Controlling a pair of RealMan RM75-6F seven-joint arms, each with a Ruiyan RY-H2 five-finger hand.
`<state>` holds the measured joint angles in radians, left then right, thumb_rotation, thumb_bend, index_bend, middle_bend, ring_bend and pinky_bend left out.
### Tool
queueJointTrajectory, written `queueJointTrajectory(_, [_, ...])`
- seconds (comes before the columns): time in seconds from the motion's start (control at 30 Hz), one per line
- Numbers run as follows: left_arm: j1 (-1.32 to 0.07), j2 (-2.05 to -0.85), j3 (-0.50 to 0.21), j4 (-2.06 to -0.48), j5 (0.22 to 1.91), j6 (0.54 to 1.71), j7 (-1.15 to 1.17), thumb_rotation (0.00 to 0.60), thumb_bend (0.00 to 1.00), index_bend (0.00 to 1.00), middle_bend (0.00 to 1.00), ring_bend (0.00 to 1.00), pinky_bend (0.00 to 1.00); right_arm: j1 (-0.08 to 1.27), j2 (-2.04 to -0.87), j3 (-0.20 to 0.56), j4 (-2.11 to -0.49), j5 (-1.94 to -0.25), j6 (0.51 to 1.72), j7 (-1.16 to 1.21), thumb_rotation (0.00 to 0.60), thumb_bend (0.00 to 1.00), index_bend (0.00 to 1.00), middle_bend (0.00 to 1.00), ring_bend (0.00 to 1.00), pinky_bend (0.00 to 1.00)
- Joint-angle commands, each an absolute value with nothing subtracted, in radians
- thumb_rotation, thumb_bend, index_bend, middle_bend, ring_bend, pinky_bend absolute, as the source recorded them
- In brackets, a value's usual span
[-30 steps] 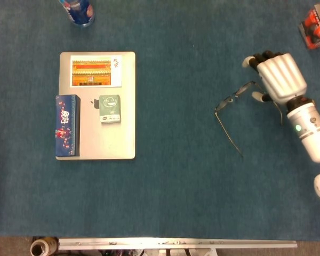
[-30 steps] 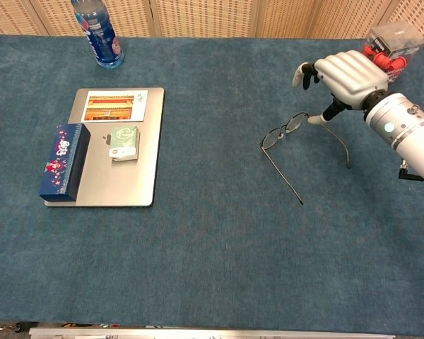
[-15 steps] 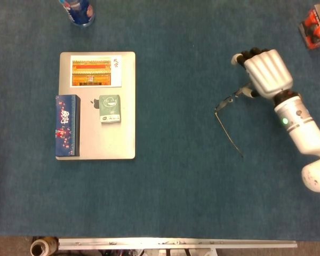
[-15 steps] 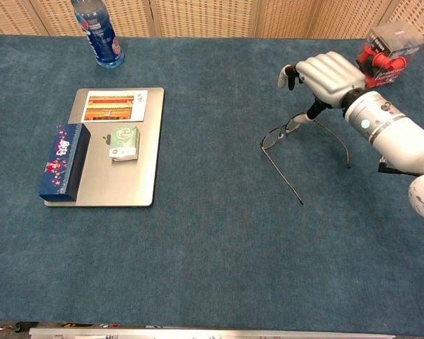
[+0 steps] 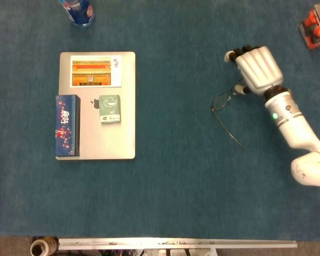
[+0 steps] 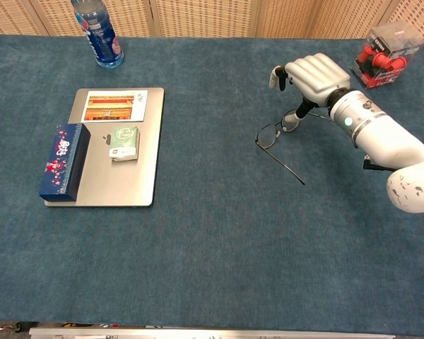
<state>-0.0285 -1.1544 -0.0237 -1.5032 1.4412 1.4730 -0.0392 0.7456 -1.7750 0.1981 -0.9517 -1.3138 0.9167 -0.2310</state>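
Glasses (image 5: 224, 101) dragged left; right hand (image 5: 258, 68) fingers (image 5: 244, 89) open at frame.

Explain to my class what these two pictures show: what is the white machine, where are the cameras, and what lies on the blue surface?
The white machine is a robot arm ending in a hand shaped like a person's. Only the right hand shows. One picture looks straight down from the robot's head; the other looks forward from its chest. The hand is above a pair of glasses, its thumb at the frame; a firm grip cannot be confirmed. On the blue table lies a silver laptop carrying a postcard, a dark blue box and a green pack. A bottle and a red-filled clear box stand at the far edge.
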Motion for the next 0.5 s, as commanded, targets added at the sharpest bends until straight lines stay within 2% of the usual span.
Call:
queueJointTrajectory(0.03, [-0.028,-1.156,-0.023,-1.500,1.442,1.472,-0.041,0.600,0.00,0.47,0.45,0.34,0.44,0.758,-1.790,0.205,-0.928,-1.310,0.912,-0.220,0.600,0.05,0.37,0.42,0.36,0.52])
queueJointTrajectory(0.5, [-0.023,-1.159,-0.021,-1.496,1.438,1.469,-0.047,0.600,0.00,0.47,0.45,0.34,0.44,0.818,-1.843,0.244,-0.833,-1.309,0.914,-0.141,0.600,0.05,0.37,0.42,0.36,0.52])
